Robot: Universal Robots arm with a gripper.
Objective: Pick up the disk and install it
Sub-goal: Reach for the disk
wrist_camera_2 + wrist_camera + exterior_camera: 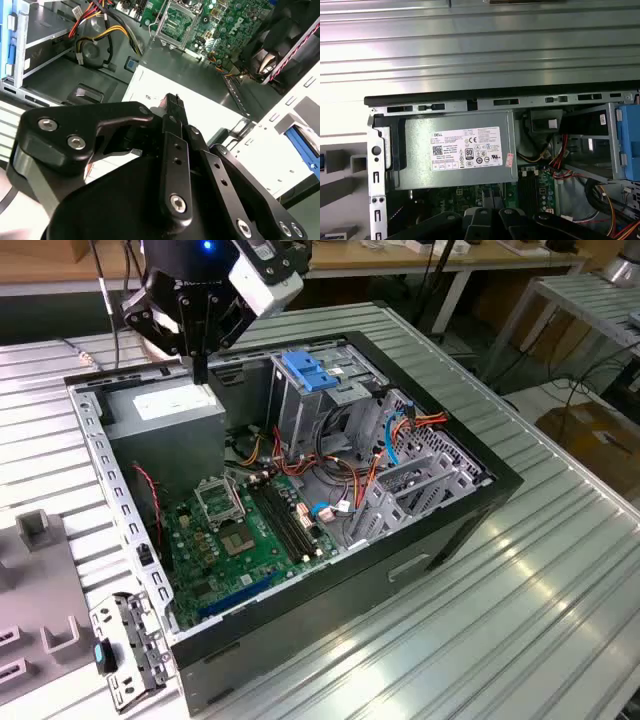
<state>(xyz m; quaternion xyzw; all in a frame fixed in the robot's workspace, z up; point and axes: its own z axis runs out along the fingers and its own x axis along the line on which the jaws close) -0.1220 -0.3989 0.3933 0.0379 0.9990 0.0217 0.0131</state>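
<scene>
Ribbed metal desk (500,640), workbenches (480,260) behind. At the exterior view's left, grey fixtures (35,525). The disk (300,142) looks to me like the blue-railed piece there in the second wrist view. My pincer (200,372), pressed together and empty, hangs over the power-supply box (165,405), with the blue-topped cage (310,370) further right.

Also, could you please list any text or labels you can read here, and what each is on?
White sticker on the grey power-supply box: a logo, marks and fine print, too small to quote reliably.
Small red-and-white sticker beside it: unreadable.
Green circuit board: markings too small to read.
</scene>
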